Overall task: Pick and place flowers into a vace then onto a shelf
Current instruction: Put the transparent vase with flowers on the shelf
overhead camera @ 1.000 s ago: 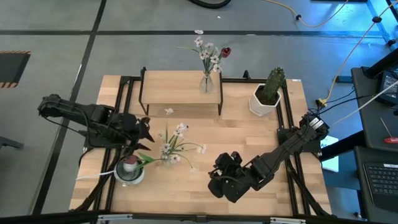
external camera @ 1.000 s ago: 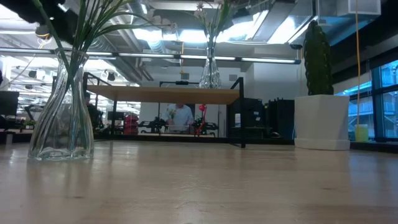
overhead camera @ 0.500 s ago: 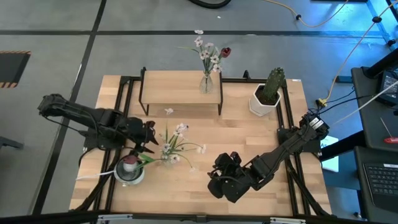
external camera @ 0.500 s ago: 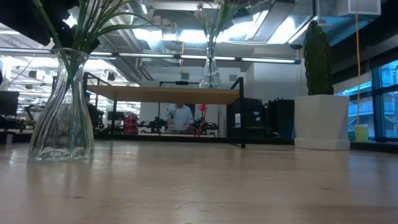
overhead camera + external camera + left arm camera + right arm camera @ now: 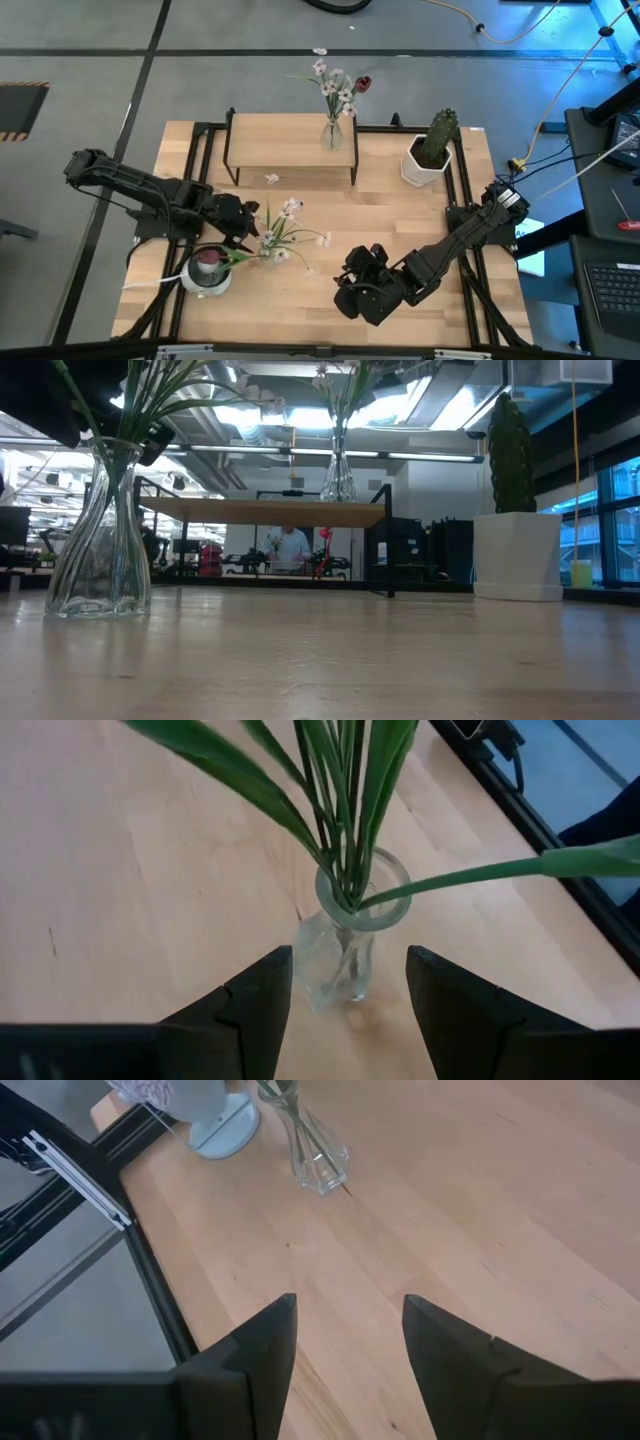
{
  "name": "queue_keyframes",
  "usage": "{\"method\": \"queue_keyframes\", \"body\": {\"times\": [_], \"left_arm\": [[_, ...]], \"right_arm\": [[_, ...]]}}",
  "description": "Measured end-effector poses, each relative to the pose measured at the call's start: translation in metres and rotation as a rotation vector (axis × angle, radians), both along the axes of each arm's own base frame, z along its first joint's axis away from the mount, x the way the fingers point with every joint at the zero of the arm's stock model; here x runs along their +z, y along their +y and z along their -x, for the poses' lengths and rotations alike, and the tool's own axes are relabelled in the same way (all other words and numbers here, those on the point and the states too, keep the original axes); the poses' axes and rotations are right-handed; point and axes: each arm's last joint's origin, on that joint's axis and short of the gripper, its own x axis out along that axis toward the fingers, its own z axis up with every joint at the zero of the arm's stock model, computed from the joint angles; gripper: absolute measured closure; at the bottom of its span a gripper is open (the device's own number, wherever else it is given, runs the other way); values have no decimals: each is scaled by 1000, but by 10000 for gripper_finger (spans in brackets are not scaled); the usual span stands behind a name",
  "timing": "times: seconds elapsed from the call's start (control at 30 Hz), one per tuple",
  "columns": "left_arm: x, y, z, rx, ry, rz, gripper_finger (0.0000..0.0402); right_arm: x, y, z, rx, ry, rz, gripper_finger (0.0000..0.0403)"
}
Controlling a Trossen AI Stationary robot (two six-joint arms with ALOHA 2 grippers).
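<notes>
A clear glass vase [image 5: 342, 958] stands on the table's left half and holds flowers [image 5: 280, 232]: green stems with small white blossoms and long leaves. My left gripper [image 5: 347, 960] is open, with its fingers pointing toward the vase, still short of the glass. From above, this gripper [image 5: 243, 222] is just left of the vase. A second vase of flowers [image 5: 333, 128] stands on the shelf [image 5: 280, 140]. My right gripper [image 5: 352, 285] is open near the table's near edge, right of the middle.
A green cactus in a white pot [image 5: 430, 152] stands at the far right. A pale round object with a reddish top [image 5: 207, 272] sits at the near left, close to the vase and my left arm. Bare wood lies between the vase and my right gripper.
My left gripper has moved toward the table's right and slightly toward the near edge, closing in on the vase, but its fingers are still short of it. The vase and flowers have stayed in place.
</notes>
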Motion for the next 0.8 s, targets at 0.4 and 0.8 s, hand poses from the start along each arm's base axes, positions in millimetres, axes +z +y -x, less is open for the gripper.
{"method": "queue_keyframes", "body": {"times": [0.4, 0.8], "left_arm": [[-14, -5, -18, -16, 48, 17, 210], [-16, -9, -32, -18, -7, 79, 210]], "right_arm": [[0, 0, 0, 0, 0, 0, 217], [0, 0, 0, 2, 1, 3, 217]]}}
